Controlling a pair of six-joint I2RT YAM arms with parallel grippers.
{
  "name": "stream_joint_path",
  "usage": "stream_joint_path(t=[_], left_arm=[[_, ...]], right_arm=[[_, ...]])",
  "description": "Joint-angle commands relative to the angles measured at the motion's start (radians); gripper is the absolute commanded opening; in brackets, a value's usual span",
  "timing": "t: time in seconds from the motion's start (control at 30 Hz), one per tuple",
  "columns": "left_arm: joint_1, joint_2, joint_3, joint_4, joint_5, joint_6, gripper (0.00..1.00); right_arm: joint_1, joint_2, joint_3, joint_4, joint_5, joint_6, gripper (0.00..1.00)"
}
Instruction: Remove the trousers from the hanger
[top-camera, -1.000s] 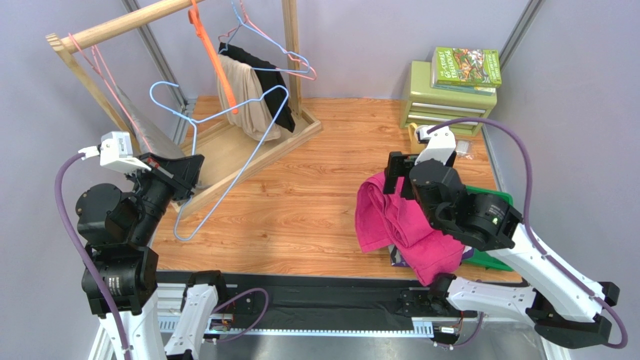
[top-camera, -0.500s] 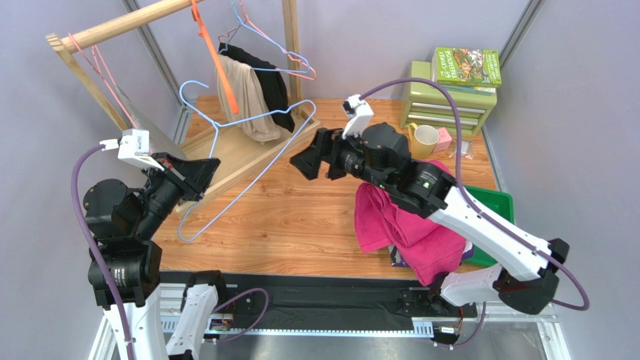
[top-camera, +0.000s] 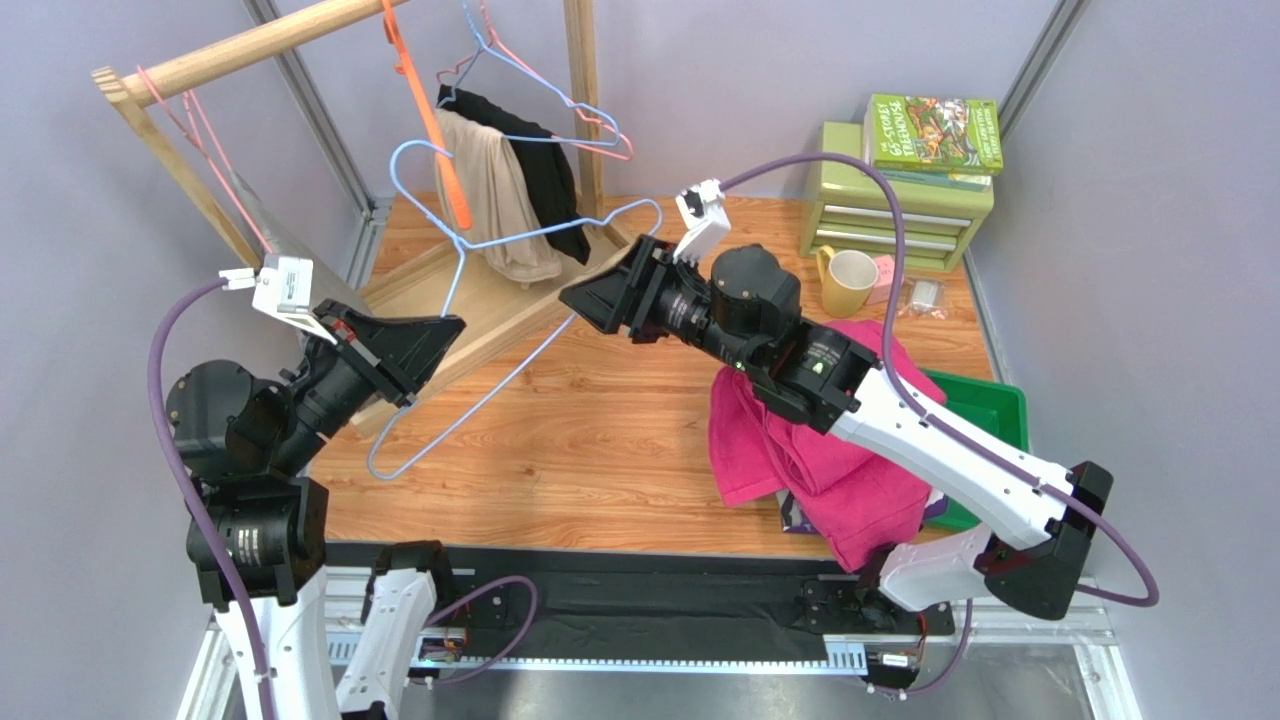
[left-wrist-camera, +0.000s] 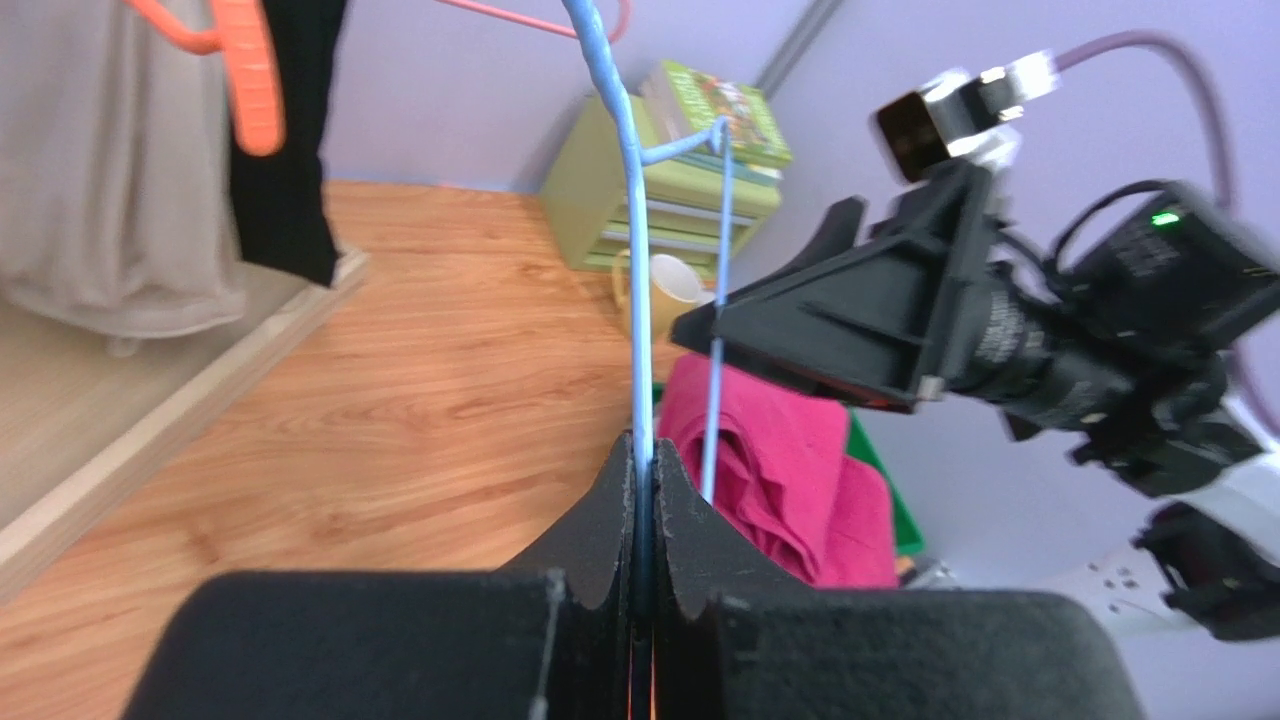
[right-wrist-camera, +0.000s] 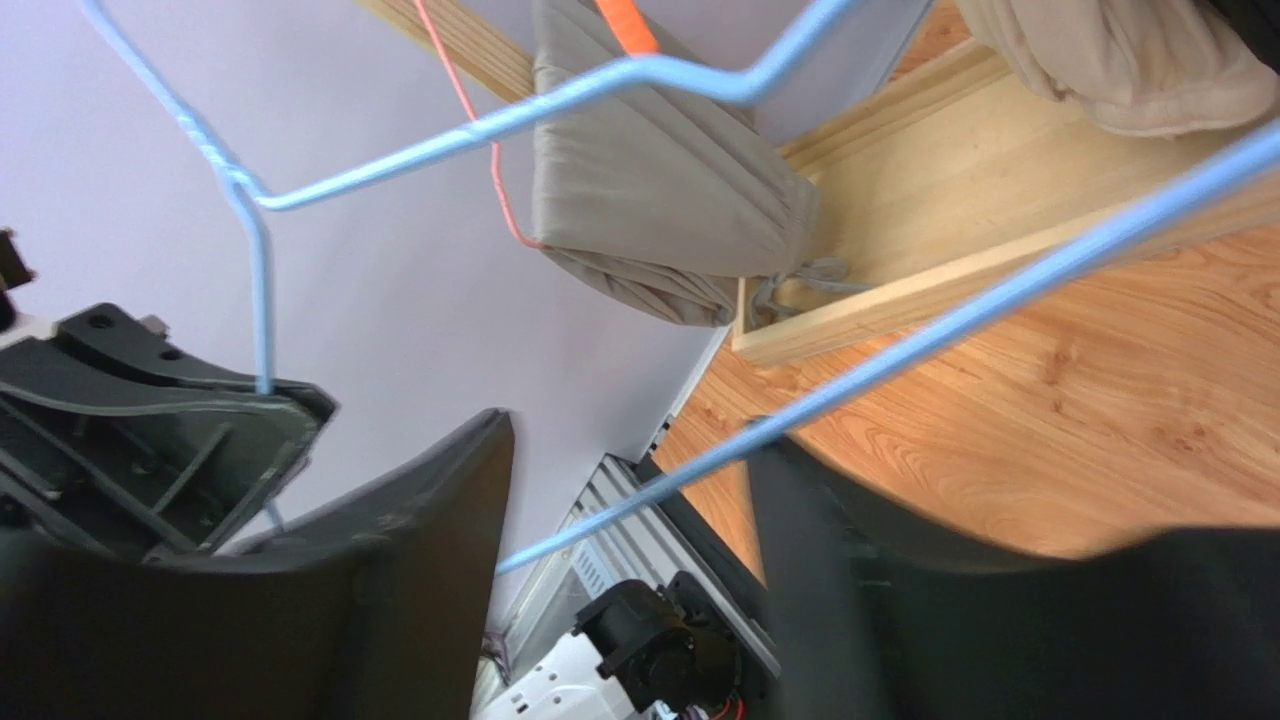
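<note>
My left gripper (top-camera: 433, 348) is shut on the wire of a bare light-blue hanger (top-camera: 526, 237), which it holds tilted in the air in front of the rack. In the left wrist view the jaws (left-wrist-camera: 646, 450) pinch that wire (left-wrist-camera: 637, 255). My right gripper (top-camera: 589, 297) is open at the hanger's other side, and the blue wire (right-wrist-camera: 684, 483) runs between its fingers (right-wrist-camera: 428, 555) without being pinched. The magenta trousers (top-camera: 804, 450) lie crumpled on the table at the right, over a patterned edge of the camouflage pair (top-camera: 792, 519).
A wooden rack (top-camera: 496, 300) stands at the back left with beige (top-camera: 489, 195) and black (top-camera: 549, 188) garments, an orange hanger (top-camera: 428, 113) and pink hangers. At the right are a green drawer box (top-camera: 887, 203) with a book, a mug (top-camera: 852, 278) and a green tray (top-camera: 992, 405).
My right arm swung left from above the magenta trousers to the hanger, and its jaws have narrowed around the wire. My left gripper moved the hanger slightly to the right.
</note>
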Motion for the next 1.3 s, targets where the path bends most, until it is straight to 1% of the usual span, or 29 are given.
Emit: stream_joint_path(t=[0.0,0.03,0.07,0.13,0.17,0.2,0.23,0.27,0.33,0.6,0.7,0.9,0.93,1.1,1.27], left_arm=[[-0.001,-0.007,-0.046,0.168,0.174,-0.117,0.0],[-0.001,-0.007,-0.068,0.188,0.187,-0.133,0.0],[-0.001,-0.007,-0.079,0.238,0.218,-0.155,0.0],[-0.001,-0.004,-0.112,0.292,0.249,-0.228,0.0],[-0.001,0.0,-0.125,0.359,0.284,-0.254,0.0],[-0.001,0.004,-0.135,0.396,0.304,-0.316,0.0],[-0.001,0.008,-0.158,0.436,0.324,-0.349,0.0],[-0.001,0.016,-0.169,0.518,0.36,-0.379,0.0],[-0.002,0.027,-0.189,0.585,0.393,-0.457,0.0],[-0.047,0.048,-0.178,0.795,0.491,-0.576,0.0],[-0.07,0.05,-0.154,0.827,0.514,-0.599,0.0],[-0.097,0.056,-0.119,0.863,0.565,-0.637,0.0],[-0.122,0.051,-0.117,0.864,0.569,-0.633,0.0],[-0.15,0.039,-0.103,0.86,0.606,-0.611,0.0],[-0.177,0.03,-0.086,0.855,0.637,-0.593,0.0]], right_arm=[[0.005,-0.107,-0.139,0.191,0.092,0.113,0.39],[0.004,-0.124,-0.163,0.199,0.11,0.122,0.31],[0.004,-0.139,-0.204,0.211,0.129,0.133,0.18],[0.004,-0.174,-0.231,0.21,0.167,0.13,0.06],[0.004,-0.182,-0.243,0.209,0.179,0.128,0.0],[0.004,-0.196,-0.248,0.202,0.193,0.13,0.0],[0.004,-0.197,-0.246,0.199,0.196,0.127,0.0],[0.004,-0.197,-0.243,0.185,0.198,0.124,0.0],[0.004,-0.194,-0.226,0.164,0.205,0.119,0.0],[-0.001,-0.216,-0.22,0.084,0.279,0.156,0.0],[-0.011,-0.219,-0.226,0.081,0.275,0.17,0.0],[-0.03,-0.188,-0.176,0.058,0.224,0.167,0.0],[-0.03,-0.181,-0.166,0.05,0.219,0.167,0.0],[-0.047,-0.153,-0.11,0.004,0.195,0.151,0.0],[-0.061,-0.145,-0.087,-0.033,0.172,0.142,0.0]])
